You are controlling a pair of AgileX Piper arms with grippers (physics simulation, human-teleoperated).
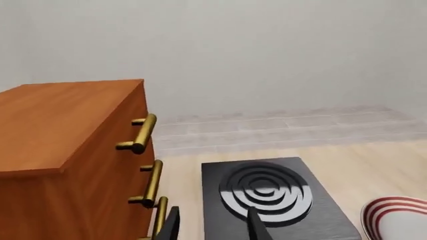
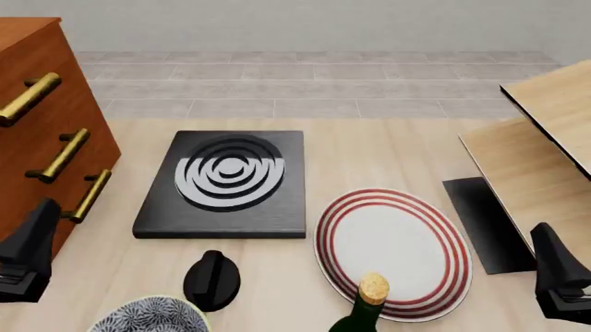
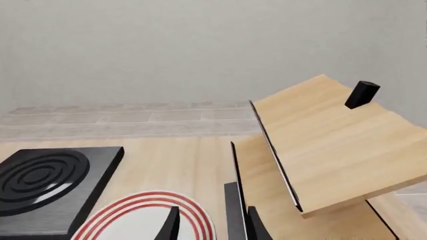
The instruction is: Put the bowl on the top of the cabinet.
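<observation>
The bowl (image 2: 152, 317), blue-grey floral with a pale rim, stands at the near edge of the table in the front view, partly cut off by the frame. The reddish-brown cabinet (image 2: 37, 124) with brass bar handles stands at the far left, and its bare top shows in the left wrist view (image 1: 60, 120). My left gripper (image 2: 32, 242) is open and empty, beside the cabinet's front and to the left of the bowl; its fingers (image 1: 172, 225) stand apart. My right gripper (image 2: 561, 273) is open and empty at the right, by the shelf; its fingers (image 3: 170, 225) stand apart.
A black hotplate (image 2: 226, 183) with grey rings lies mid-table. A white plate with red rings (image 2: 392, 252) lies to its right, a corked green bottle (image 2: 365, 311) in front of it. A black knob-like object (image 2: 212, 280) sits by the bowl. A pale wood shelf unit (image 2: 544, 152) stands right.
</observation>
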